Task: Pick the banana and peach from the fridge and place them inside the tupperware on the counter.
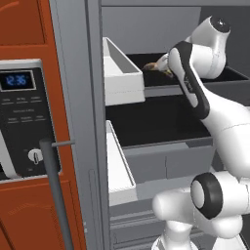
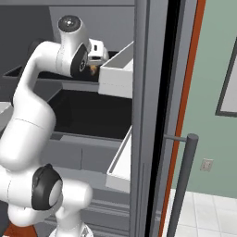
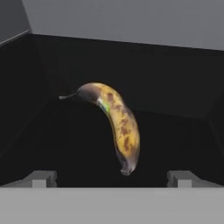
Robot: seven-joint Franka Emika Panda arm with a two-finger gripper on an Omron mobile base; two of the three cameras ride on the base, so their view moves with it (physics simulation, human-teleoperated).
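Banana: curved yellow-brown spotted banana (image 3: 118, 127), frame centre, lying on black fridge shelf (image 3: 65, 144).
Gripper: two-finger gripper (image 3: 112, 178) spread wide, fingertips (image 3: 41, 178) low, flanking banana.

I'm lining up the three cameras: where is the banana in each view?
Left base view: banana, upper middle, on the fridge's top black shelf, peeking out left of the arm.
Right base view: a small yellow bit, upper left, beside the white door bin.
Hand view: centre, ahead of the open pincer.
Shared landmark: the black shelf.
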